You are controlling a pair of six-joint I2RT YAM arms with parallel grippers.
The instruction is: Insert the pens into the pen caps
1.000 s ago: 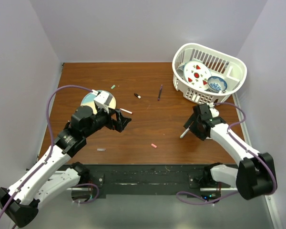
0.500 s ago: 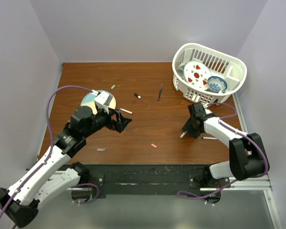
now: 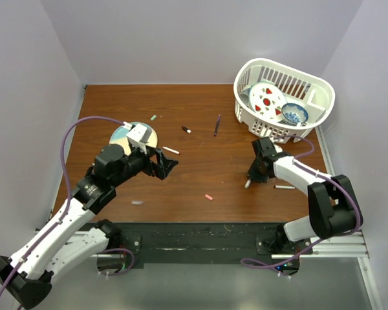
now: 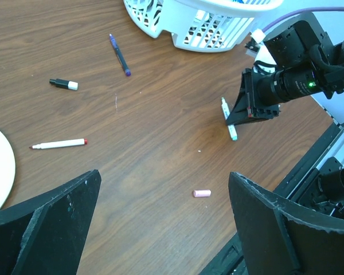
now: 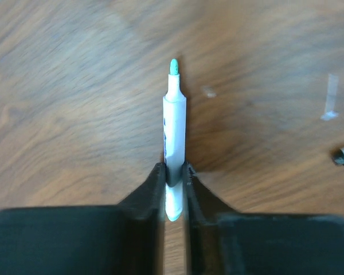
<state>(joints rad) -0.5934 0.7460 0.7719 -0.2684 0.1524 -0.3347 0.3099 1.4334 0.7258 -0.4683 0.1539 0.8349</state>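
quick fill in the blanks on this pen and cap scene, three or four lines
The right gripper is shut on a white marker pen whose tip is ____.
The left gripper has its jaws ____ and holds nothing.
The short plastic cap seen between that gripper's fingers in its wrist view is ____.
The dark slim pen lying near the white plastic basket is ____.
Missing words: green; open; pink; purple.

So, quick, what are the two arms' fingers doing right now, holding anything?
Left fingers: open, holding nothing.
Right fingers: closed on the green-tipped pen.
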